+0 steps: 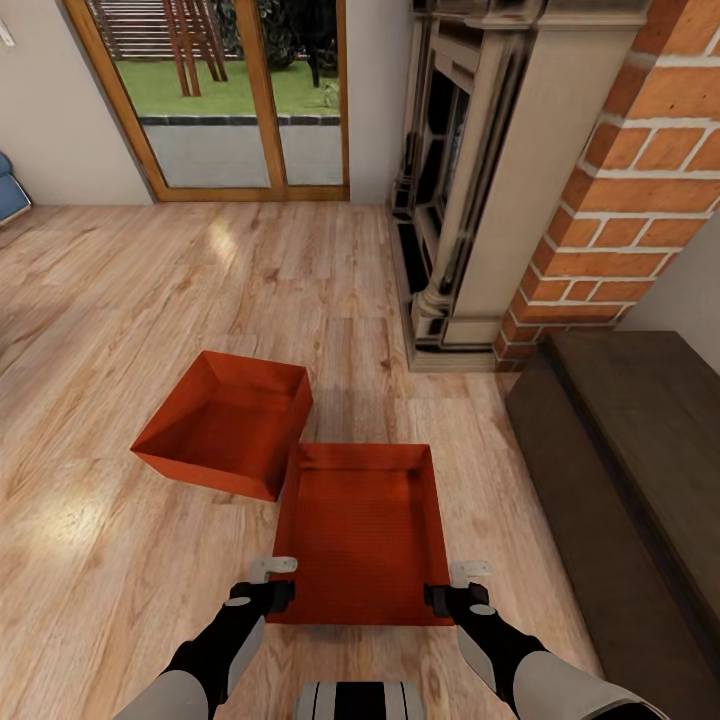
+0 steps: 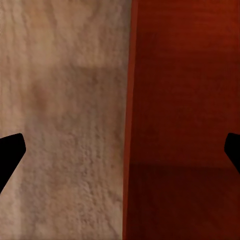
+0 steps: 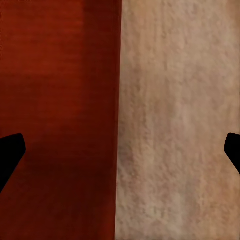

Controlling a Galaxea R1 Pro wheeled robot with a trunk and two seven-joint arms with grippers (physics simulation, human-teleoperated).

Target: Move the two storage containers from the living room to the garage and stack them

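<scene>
**Both end effectors straddle the near bin's side walls**

Nearest the camera, at the bottom of the head frame, my two arms reach forward to either side of the near container [image 1: 362,535]. Left end effector [image 1: 272,570] stands at that bin's left wall, near its closest corner; right end effector [image 1: 470,573] mirrors it at the right wall. Each wrist picture shows dark fingertips spread wide at the frame edges, with the bin's thin red wall [image 2: 127,120] running straight between them, wood floor on one side, red interior on the other [image 3: 60,120]. So both are apart, clamped on nothing, each set over a rim.

That bin's long axis runs away from me up the frame, square to my trunk, so the side walls line up with my fingers. Both arms are equally near; I judge a two-handed lift is next.

Farther out, upper left of the first, the second container [image 1: 225,420] sits skewed on the plank floor [image 1: 120,300], one corner just beside the near bin. Beyond stand the brick fireplace [image 1: 640,180] and glass doors [image 1: 240,100].
</scene>
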